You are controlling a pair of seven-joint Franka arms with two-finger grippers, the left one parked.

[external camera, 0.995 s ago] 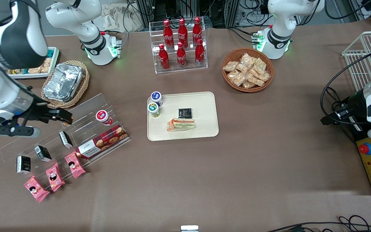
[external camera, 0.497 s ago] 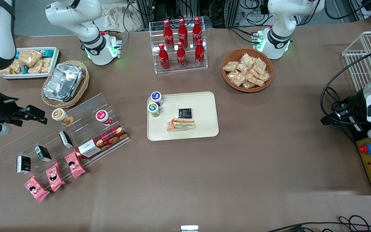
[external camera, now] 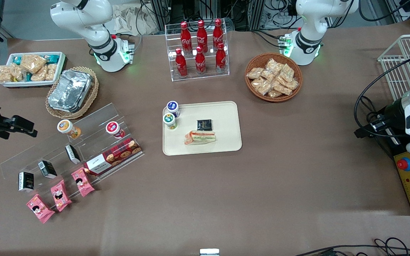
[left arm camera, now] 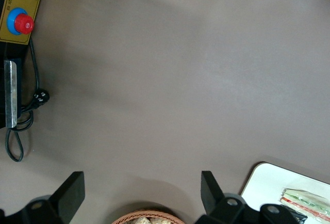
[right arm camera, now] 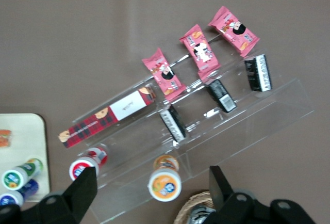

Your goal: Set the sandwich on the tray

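Note:
The sandwich, a clear-wrapped wedge with red and green filling, lies flat on the cream tray at the middle of the table. Its edge also shows in the right wrist view on the tray. The left wrist view catches the sandwich and a corner of the tray. My gripper hangs open and holds nothing. It is well away from the tray, toward the working arm's end of the table, high over the acrylic stand. Its fingers frame an orange-lid cup far below.
Two lidded cups and a black packet share the tray. The acrylic stand carries cups, black packs and a cookie box, with pink packets in front. Farther from the camera stand a cola rack, a snack basket, a foil-container basket and a snack bin.
My gripper has drawn back from over the acrylic stand toward the working arm's end of the table, uncovering the orange-lid cup and the snack bin. The sandwich has not moved.

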